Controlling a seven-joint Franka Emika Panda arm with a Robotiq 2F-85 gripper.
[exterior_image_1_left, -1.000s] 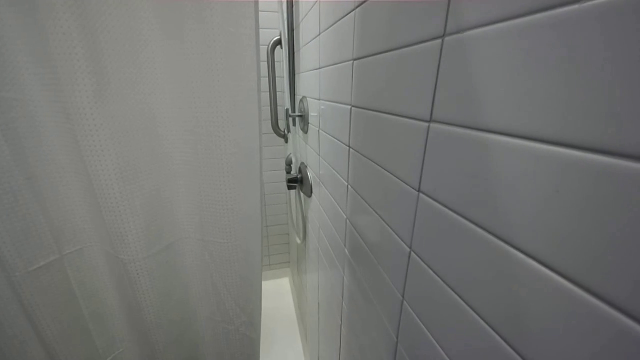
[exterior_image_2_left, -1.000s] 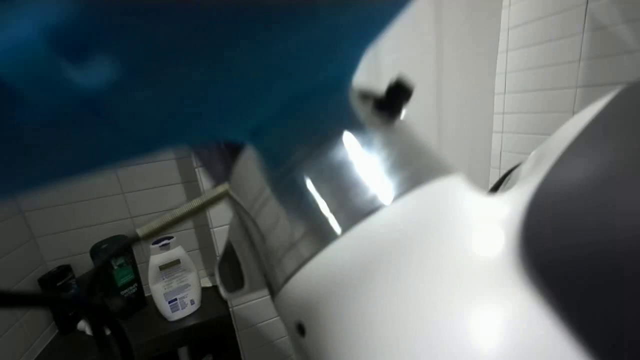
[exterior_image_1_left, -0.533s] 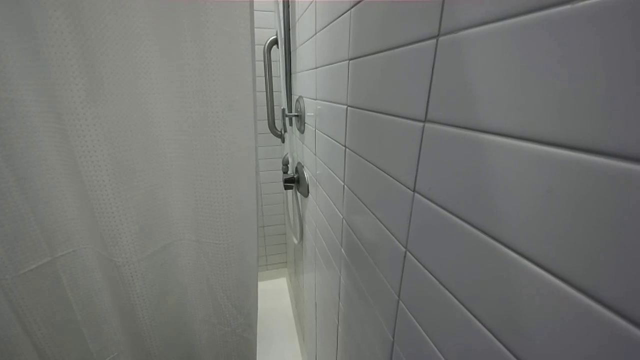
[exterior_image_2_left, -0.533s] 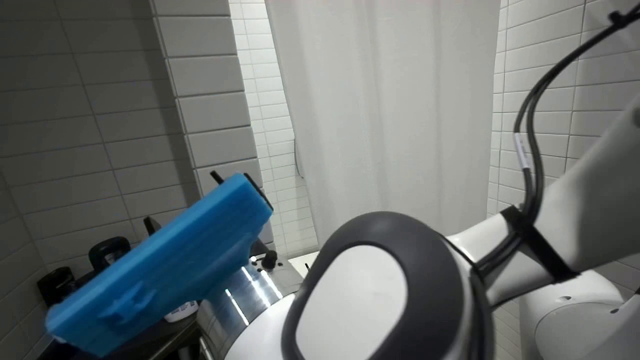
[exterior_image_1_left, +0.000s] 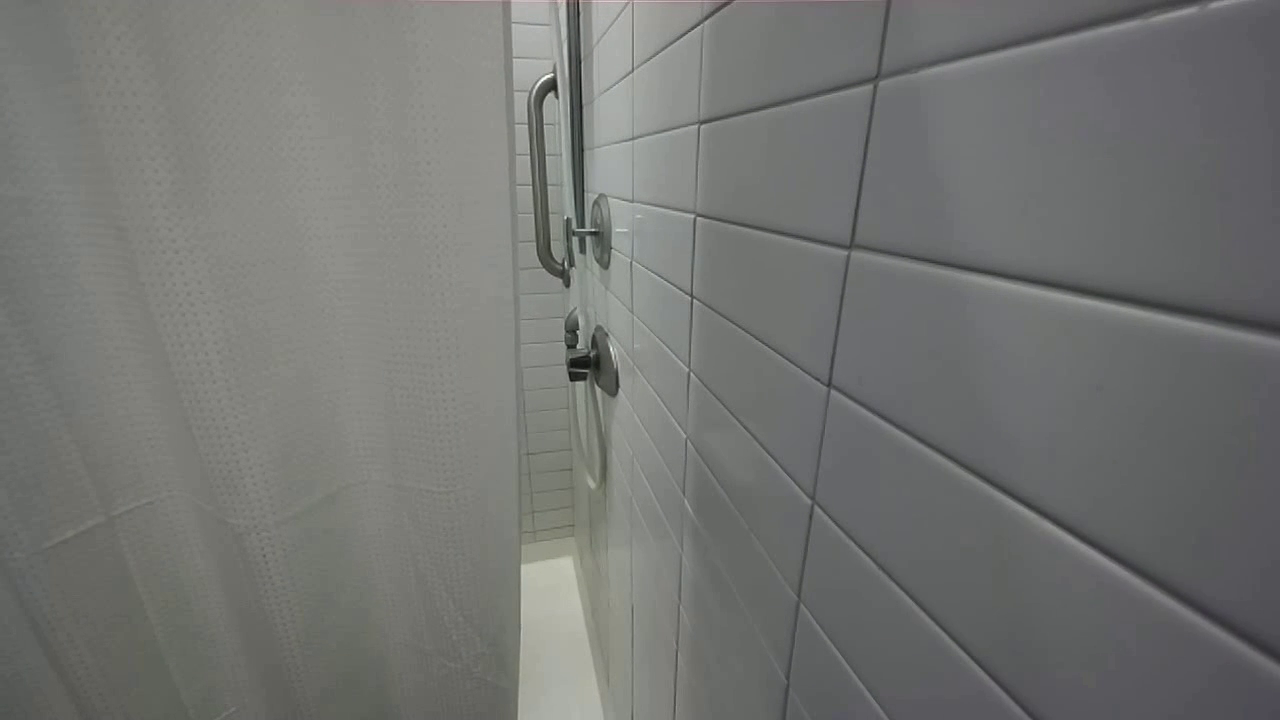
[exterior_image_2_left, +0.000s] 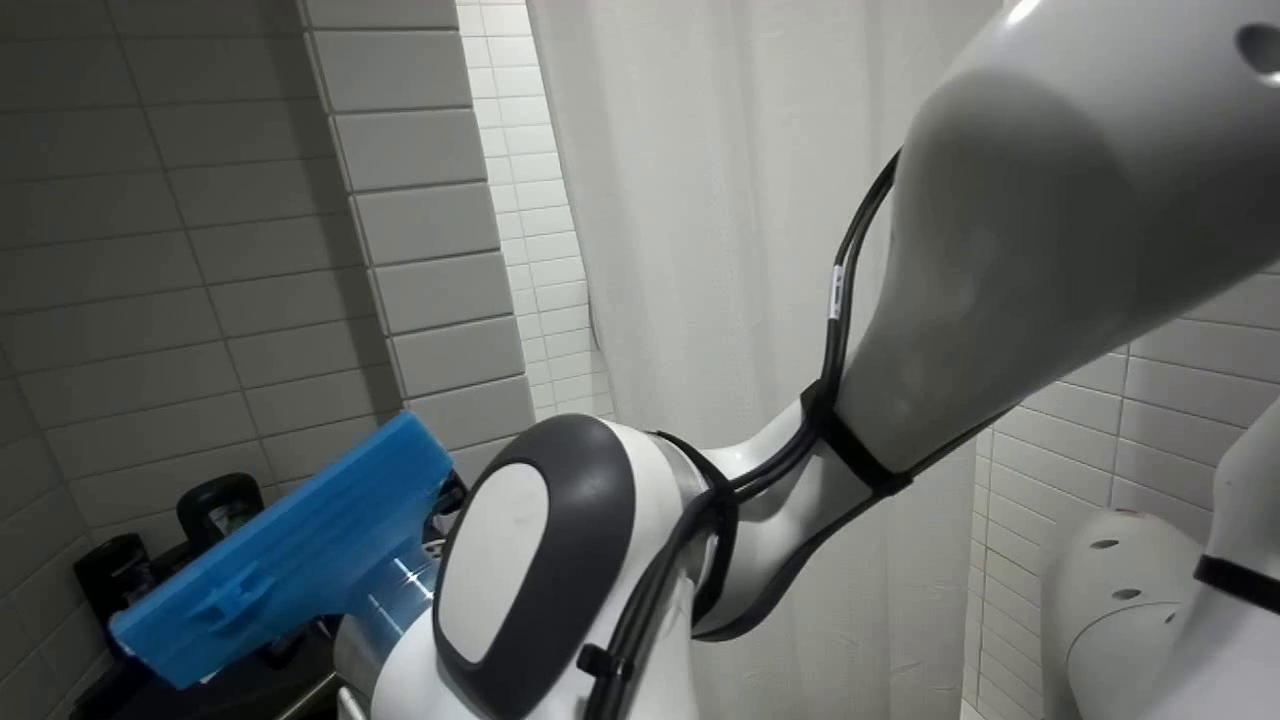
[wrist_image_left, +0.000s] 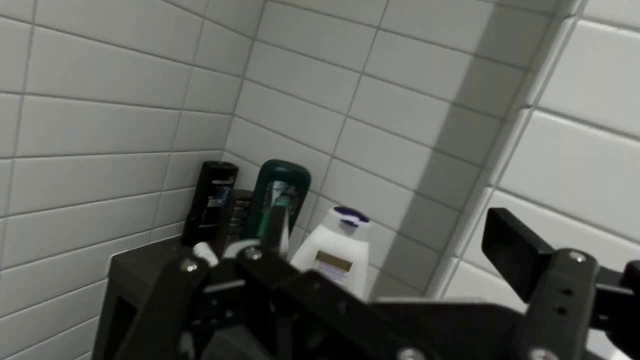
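Note:
In the wrist view my gripper (wrist_image_left: 395, 235) is open, its black fingers (wrist_image_left: 515, 252) far apart with nothing between them. Behind that gap, nearer the left finger, stands a white bottle (wrist_image_left: 345, 242) with a purple cap; its base is hidden by the gripper. The left fingertip overlaps a dark green bottle (wrist_image_left: 285, 175) in this view; touching I cannot tell. Left of it are a black bottle (wrist_image_left: 209, 200) and another dark bottle. In an exterior view the blue wrist piece (exterior_image_2_left: 290, 550) hides the gripper and most of the bottles.
The bottles stand on a dark stand (wrist_image_left: 150, 260) in a tiled corner, with a small white item (wrist_image_left: 204, 252) beside them. Behind the arm hangs a white shower curtain (exterior_image_2_left: 690, 200). Black cables (exterior_image_2_left: 838, 290) loop along the arm. Another exterior view has a metal grab bar (exterior_image_1_left: 542, 180).
The blue wrist piece has backed off from filling much of an exterior view to its lower left. Over the last half second the arm has swung left and lower there.

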